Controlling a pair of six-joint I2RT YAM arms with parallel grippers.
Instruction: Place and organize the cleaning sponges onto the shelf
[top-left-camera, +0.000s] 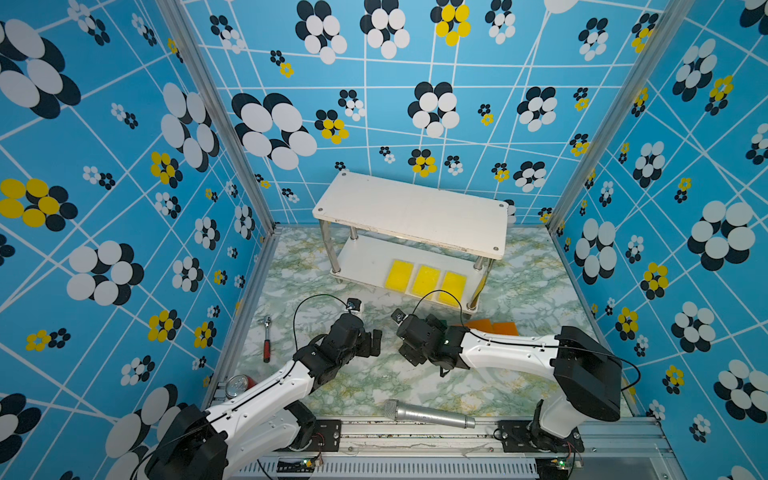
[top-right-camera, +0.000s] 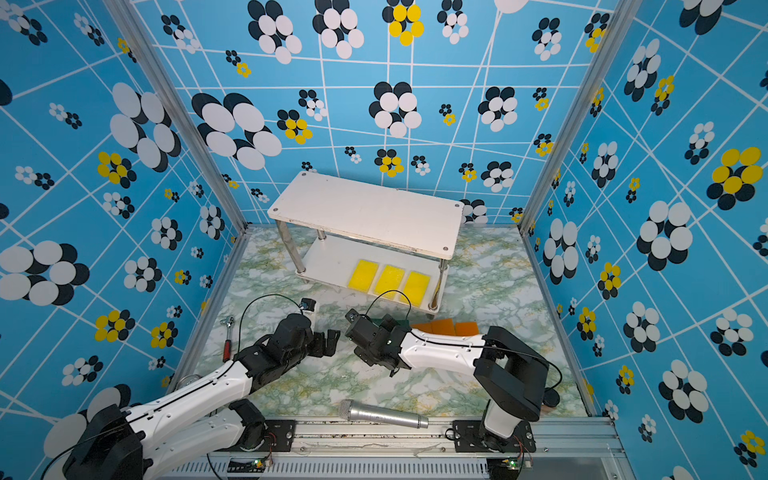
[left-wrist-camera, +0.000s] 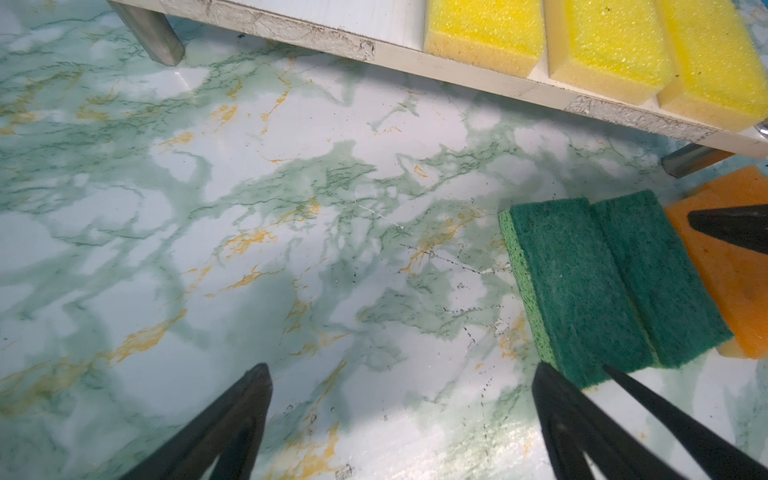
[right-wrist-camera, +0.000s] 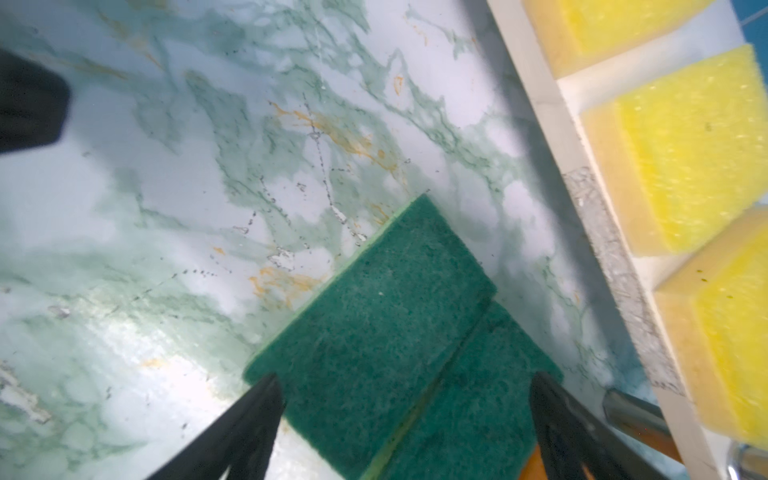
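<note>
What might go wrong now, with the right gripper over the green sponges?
The two green sponges touch edge to edge, both in line between the jaws of the open right gripper, so it may pinch both or drop one. The left gripper hangs close beside it; they might collide.

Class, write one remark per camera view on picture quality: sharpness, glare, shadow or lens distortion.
In both top views, lighting is even and focus sharp, but the wide lens splays the wall posts outward. Left wrist: crisp green sponges, a soft shadow on the table. Right wrist: softer, yellow sponges smeared, a pale glare patch on the table.
</note>
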